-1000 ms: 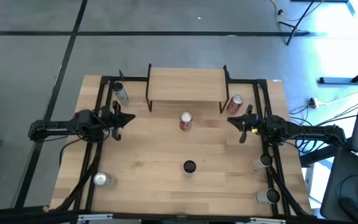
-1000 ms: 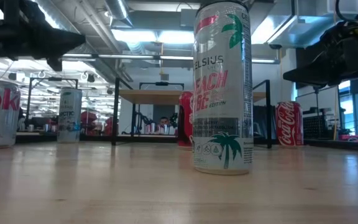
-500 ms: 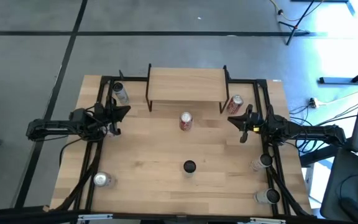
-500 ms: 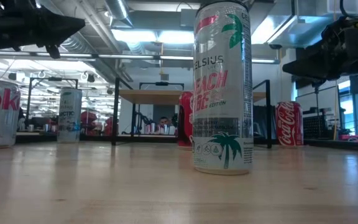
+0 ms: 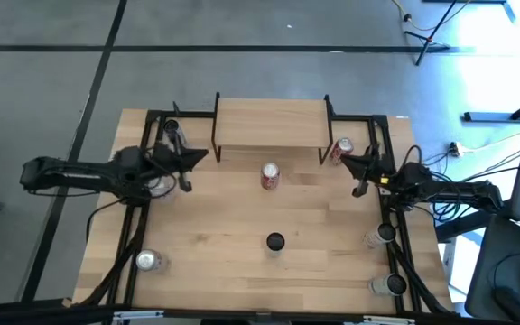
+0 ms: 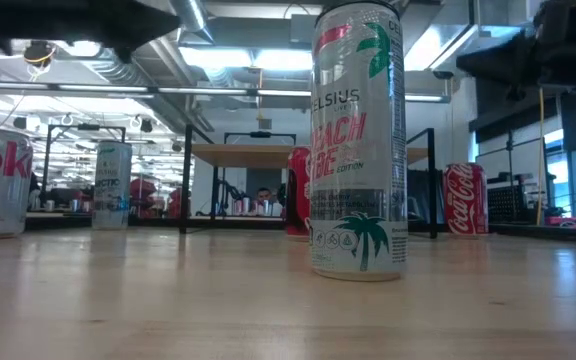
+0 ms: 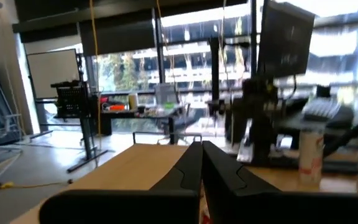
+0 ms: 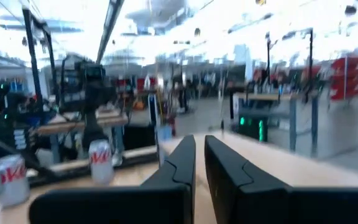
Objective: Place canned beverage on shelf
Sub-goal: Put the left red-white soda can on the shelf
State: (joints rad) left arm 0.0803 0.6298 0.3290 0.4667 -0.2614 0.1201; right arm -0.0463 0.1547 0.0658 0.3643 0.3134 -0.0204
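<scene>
High view looks straight down; low view sits level on the table [image 6: 268, 310]; both share the shelf [image 5: 271, 122].

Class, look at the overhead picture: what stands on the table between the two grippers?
In the high view, one red can stands between the left gripper and right gripper, just before the shelf.

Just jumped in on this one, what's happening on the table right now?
Nothing is held yet. The left end effector and right end effector are both shut and empty, hovering near the front corners of the low wooden-topped, black-framed shelf, whose top is bare. The red can stands just before the shelf; the tall white Celsius can stands mid-table.
</scene>
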